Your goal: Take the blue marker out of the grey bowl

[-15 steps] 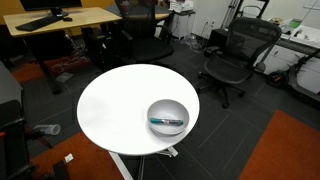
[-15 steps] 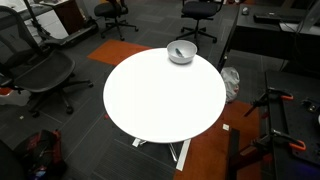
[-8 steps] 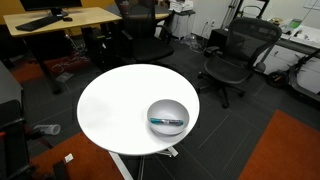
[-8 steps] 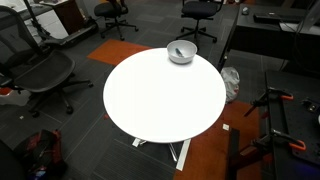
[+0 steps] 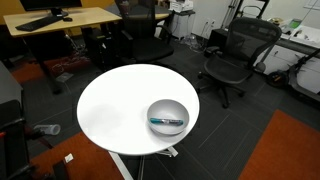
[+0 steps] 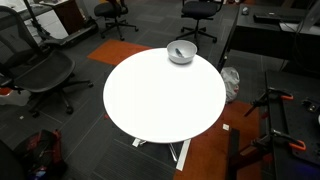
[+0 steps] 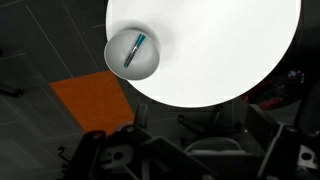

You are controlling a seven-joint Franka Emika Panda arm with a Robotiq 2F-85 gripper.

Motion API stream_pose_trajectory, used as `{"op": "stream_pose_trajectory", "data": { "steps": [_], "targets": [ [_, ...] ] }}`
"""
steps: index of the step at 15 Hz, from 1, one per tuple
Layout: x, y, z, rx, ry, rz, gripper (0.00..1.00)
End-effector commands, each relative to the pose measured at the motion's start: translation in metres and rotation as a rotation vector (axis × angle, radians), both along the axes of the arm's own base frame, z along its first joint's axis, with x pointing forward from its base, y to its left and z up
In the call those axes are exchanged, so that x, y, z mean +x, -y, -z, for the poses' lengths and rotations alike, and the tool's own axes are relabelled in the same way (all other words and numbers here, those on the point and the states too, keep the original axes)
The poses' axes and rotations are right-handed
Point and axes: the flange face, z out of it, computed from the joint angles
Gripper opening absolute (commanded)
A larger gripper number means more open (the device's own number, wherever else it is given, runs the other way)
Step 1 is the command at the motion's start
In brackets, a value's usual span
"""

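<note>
The grey bowl point(image 5: 167, 116) stands on the white round table point(image 5: 115, 105) near its edge. It shows in both exterior views and in the wrist view point(image 7: 133, 53). The blue marker point(image 5: 167, 122) lies slantwise inside it, also seen in the wrist view point(image 7: 134, 50). In an exterior view the bowl point(image 6: 181, 52) is at the table's far edge. The arm does not show in the exterior views. The wrist view looks down from high above the table point(image 7: 220, 50). Dark blurred parts fill its bottom edge, and I cannot make out the jaws there.
Black office chairs point(image 5: 235, 55) stand round the table, one close on the side point(image 6: 40, 70). A wooden desk point(image 5: 60, 20) is at the back. An orange carpet patch point(image 7: 92, 100) lies on the dark floor beside the table.
</note>
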Motion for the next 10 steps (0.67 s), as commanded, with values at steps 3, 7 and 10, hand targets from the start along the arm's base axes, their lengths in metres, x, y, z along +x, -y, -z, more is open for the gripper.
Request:
{"op": "stream_pose_trajectory", "data": {
  "steps": [3, 7, 10],
  "targets": [
    [0.037, 0.028, 0.033, 0.052, 0.016, 0.161, 1.0],
    [0.054, 0.042, 0.063, 0.084, -0.008, 0.258, 1.0],
    [0.064, 0.056, 0.086, 0.127, -0.024, 0.317, 1.0]
  ]
}}
